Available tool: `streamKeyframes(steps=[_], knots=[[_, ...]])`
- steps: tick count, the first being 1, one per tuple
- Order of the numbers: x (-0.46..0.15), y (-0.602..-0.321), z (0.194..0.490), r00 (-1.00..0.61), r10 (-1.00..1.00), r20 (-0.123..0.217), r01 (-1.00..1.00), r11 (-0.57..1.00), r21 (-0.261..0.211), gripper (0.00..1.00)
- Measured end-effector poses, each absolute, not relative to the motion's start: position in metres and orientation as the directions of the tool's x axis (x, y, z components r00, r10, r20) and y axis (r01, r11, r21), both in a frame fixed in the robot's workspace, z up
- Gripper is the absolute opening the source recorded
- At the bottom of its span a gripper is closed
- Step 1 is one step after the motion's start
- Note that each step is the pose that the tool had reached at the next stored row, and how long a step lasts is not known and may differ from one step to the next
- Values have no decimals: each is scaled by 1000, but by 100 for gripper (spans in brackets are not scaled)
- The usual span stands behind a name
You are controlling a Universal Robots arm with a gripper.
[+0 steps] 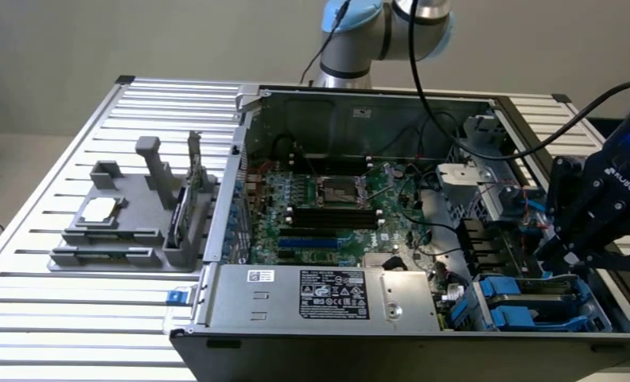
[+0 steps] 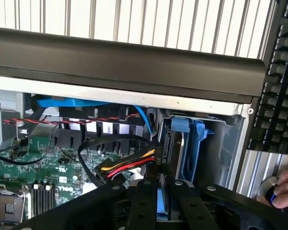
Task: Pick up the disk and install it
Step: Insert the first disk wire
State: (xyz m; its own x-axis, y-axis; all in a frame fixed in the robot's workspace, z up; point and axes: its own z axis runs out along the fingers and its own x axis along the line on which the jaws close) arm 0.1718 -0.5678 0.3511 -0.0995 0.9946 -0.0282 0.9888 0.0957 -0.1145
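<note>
A plain pale beige wall (image 1: 134,32) stands behind a ribbed, silver aluminium slatted worktop (image 1: 39,318). Pale beige floor (image 1: 2,171) shows at the exterior view's left, evenly lit.

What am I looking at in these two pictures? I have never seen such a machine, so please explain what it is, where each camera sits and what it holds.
It is a robot arm working on an open computer case that stands on a slatted metal table. The exterior view looks at the whole scene from outside. The wrist view comes from a camera on the arm, looking past its pincer. On the table, at the exterior view's left, stands a grey holder with a small chip. The pincer reaches into the case's drive corner and appears closed on something thin above the blue-framed disk, among the cables there. The wrist view also shows a keyboard and a person's hand outside the case.
</note>
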Motion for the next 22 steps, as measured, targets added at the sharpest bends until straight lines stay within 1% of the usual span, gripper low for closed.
streamKeyframes(steps=[8,16,22], knots=[[176,-566,351,-61,997,-55,992,54,-118,16],[176,-567,347,8,998,-69,993,-17,-119,16],[176,-567,346,38,996,-86,992,-48,-118,16]])
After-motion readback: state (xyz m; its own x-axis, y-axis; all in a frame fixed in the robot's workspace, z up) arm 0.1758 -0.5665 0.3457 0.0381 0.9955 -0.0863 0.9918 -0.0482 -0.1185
